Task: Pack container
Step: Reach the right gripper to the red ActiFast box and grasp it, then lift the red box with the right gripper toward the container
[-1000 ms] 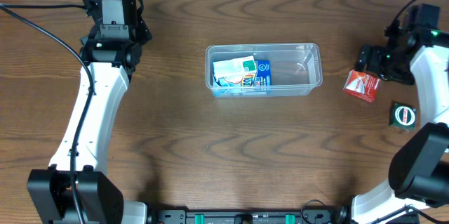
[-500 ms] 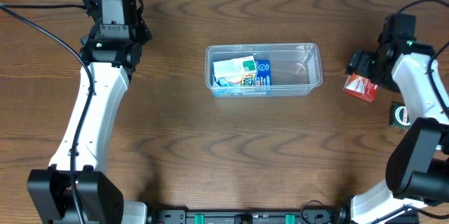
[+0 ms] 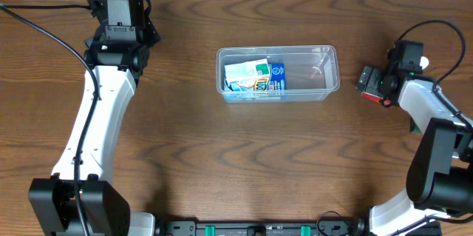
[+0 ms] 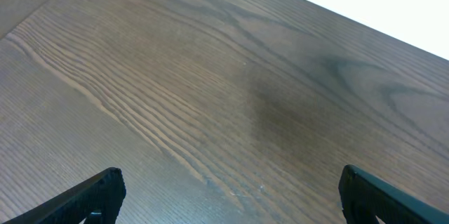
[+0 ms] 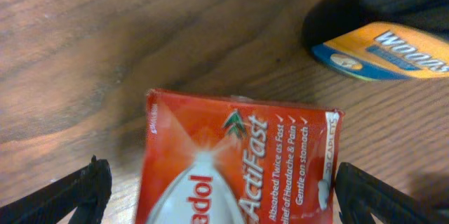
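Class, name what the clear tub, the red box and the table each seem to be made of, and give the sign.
The container: probably clear, glossy plastic; its contents show through the walls.
The red box: likely printed card, slightly glossy; flat printed panel with crisp edges.
The table: wood or wood-look laminate, matte; grain lines show, but which of the two cannot be told.

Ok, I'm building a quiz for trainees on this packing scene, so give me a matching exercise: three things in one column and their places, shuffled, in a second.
Things
1. container
2. blue box
3. red box

Places
a. lying on the bare table, to the right of the container
b. in the middle of the table
c. inside the container, in its left half

Pairs: 1-b, 2-c, 3-a
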`<state>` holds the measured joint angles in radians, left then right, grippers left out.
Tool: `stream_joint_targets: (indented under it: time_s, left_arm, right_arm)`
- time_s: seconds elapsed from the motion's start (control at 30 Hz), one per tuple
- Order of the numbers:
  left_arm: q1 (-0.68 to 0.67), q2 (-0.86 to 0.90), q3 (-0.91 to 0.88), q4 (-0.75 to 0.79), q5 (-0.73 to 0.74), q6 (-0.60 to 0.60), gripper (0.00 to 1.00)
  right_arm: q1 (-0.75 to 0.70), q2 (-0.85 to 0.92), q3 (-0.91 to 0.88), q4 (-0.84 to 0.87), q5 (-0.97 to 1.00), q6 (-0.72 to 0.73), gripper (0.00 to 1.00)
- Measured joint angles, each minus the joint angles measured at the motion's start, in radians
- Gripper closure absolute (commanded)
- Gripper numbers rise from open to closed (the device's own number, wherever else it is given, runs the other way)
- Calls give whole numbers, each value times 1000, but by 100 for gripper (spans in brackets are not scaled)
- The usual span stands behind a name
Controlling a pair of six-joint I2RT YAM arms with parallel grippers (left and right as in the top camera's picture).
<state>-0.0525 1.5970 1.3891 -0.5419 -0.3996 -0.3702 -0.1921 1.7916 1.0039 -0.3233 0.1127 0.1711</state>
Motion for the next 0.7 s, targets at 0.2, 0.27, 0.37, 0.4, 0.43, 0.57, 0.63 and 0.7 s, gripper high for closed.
stream_joint_targets:
  time_s: [0.2,0.27,0.37,0.4,0.43,0.57,0.63,0.7]
  left_arm:
    - [0,0,0,0,0,0,2]
    - [0,0,0,0,0,0,2]
    - [0,0,0,0,0,0,2]
    - [0,0,0,0,0,0,2]
    - [0,0,0,0,0,0,2]
    - [0,0,0,0,0,0,2]
    - [0,0,0,0,0,0,2]
    - [0,0,0,0,0,0,2]
  right_arm:
    - [0,0,-61,72,14,-4,1]
    - [0,0,-70,82,18,-4,1]
    - [0,0,-75,83,19,-4,1]
    - [0,0,-76,83,19,-4,1]
    - [0,0,-76,83,19,-4,3]
    - [0,0,-76,88,20,-10,9]
    - [0,0,-76,89,20,-13,13]
    - [0,0,-76,89,20,-15,14]
